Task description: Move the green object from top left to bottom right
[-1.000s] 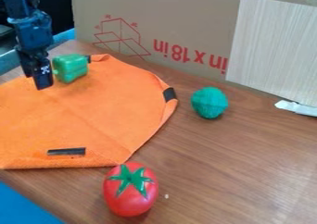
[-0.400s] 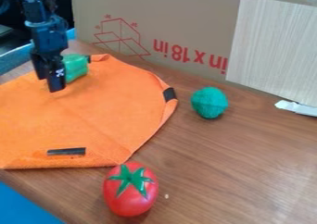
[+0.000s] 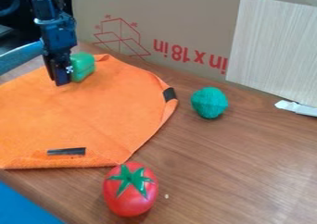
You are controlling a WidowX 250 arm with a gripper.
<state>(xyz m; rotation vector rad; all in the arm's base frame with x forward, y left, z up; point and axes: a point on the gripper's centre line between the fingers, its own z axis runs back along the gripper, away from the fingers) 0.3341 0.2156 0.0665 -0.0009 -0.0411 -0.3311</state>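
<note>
One side of the green object (image 3: 85, 66) hides behind the hand (image 3: 62, 78); open or closed, I cannot tell.

Cloth (image 3: 93, 116) is glowing orange, its strips (image 3: 66, 151) showing black. Green object (image 3: 83, 68) is showing plain green; ball (image 3: 209, 102) is showing teal. Tomato (image 3: 123, 201) is shining red, its star-shaped leaves (image 3: 131, 181) showing green. Box (image 3: 186, 15) is wearing red print and line drawing on tan. Tabletop (image 3: 235, 172) is showing brown wood grain; board (image 3: 272, 47) is carrying pale, fine streaks. Arm (image 3: 57, 33) is showing black.
</note>
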